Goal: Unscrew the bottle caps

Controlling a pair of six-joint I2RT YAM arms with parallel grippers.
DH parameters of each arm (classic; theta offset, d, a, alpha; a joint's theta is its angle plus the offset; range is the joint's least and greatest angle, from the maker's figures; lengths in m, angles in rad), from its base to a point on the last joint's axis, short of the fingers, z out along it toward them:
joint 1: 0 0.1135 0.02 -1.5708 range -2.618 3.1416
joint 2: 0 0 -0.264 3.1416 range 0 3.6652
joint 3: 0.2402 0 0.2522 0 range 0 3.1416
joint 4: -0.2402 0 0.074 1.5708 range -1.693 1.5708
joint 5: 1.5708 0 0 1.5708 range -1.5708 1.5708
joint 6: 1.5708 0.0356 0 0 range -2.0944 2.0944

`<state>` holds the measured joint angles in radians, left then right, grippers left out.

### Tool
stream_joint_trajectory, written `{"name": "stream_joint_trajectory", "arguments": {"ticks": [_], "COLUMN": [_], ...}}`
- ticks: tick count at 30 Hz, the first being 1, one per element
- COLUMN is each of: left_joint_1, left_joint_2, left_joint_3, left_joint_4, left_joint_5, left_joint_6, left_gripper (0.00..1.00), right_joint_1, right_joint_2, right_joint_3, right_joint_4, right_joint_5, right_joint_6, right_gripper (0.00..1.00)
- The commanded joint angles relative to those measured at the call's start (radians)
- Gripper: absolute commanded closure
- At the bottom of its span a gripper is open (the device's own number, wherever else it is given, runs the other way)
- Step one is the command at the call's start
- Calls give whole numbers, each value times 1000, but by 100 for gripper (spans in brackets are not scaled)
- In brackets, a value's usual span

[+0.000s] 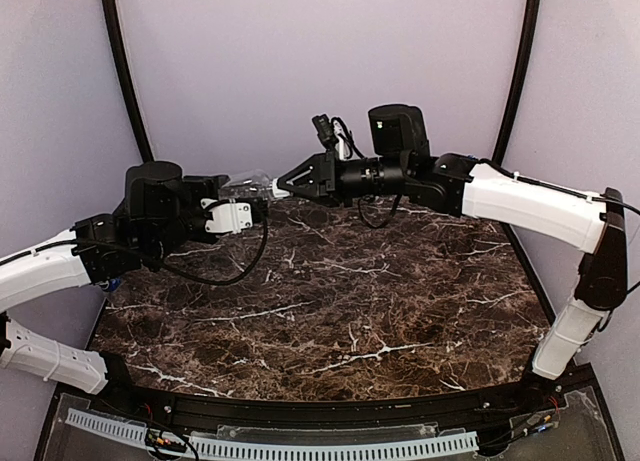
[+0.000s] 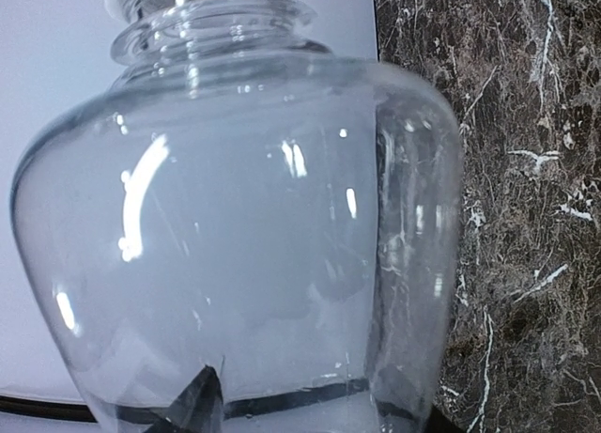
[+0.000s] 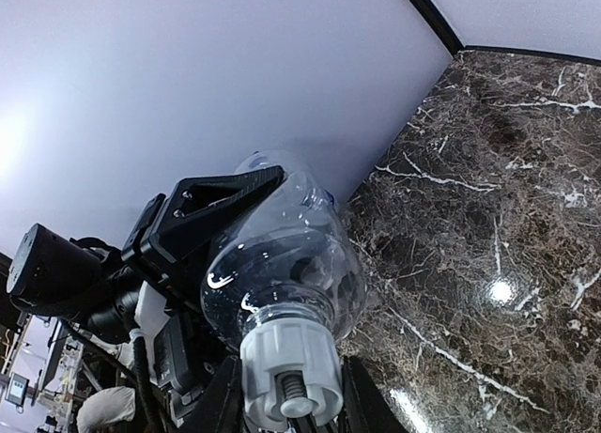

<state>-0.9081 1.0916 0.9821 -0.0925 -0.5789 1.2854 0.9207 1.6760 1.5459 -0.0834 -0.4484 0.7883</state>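
Observation:
A plain clear bottle (image 1: 250,179) is held lying on its side in the air above the back of the table. My left gripper (image 1: 238,187) is shut on its body. In the left wrist view the bottle (image 2: 235,245) fills the frame, and my left gripper (image 2: 291,405) shows only as dark fingers (image 2: 202,403) seen through the plastic. The white bottle cap (image 3: 289,372) sits on the neck, with my right gripper (image 3: 291,409) shut on it, one finger on each side. In the top view the cap (image 1: 279,189) lies between the right gripper (image 1: 285,188) tips. Part of another bottle, with blue on it, shows at the left edge of the table, under the left arm.
A dark marble table top (image 1: 330,301) lies below both arms. The lilac back wall (image 1: 320,71) stands close behind the grippers, with black frame poles (image 1: 125,71) at either side. A loose black cable (image 1: 240,271) hangs under the left wrist.

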Motion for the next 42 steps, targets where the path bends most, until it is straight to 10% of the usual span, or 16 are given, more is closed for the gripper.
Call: {"name": "stream_joint_trajectory", "arguments": {"ticks": [1, 13, 27, 28, 34, 42], "left_joint_1": [-10, -11, -10, -11, -10, -10], "left_joint_2": [-14, 32, 61, 60, 39, 1], "left_joint_3": [52, 390, 435, 429, 385, 241], "left_joint_4": [-101, -901, -1016, -1013, -921, -553], "left_joint_5": [93, 740, 839, 833, 740, 401], "left_joint_6": [-81, -348, -328, -329, -338, -331], "left_gripper": [50, 54, 55, 55, 55, 54], "right_joint_1": [51, 351, 513, 514, 504, 334], "right_joint_2": [7, -101, -143, -151, -189, -343], "right_joint_3": [76, 76, -71, -91, -88, -113], "right_joint_4": [15, -275, -179, -137, -39, -49], "right_joint_5": [-113, 256, 722, 729, 733, 378], "right_joint_6": [-215, -1294, -2126, -2141, -1872, -1224], "right_gripper": [100, 100, 100, 98, 7, 1]}}
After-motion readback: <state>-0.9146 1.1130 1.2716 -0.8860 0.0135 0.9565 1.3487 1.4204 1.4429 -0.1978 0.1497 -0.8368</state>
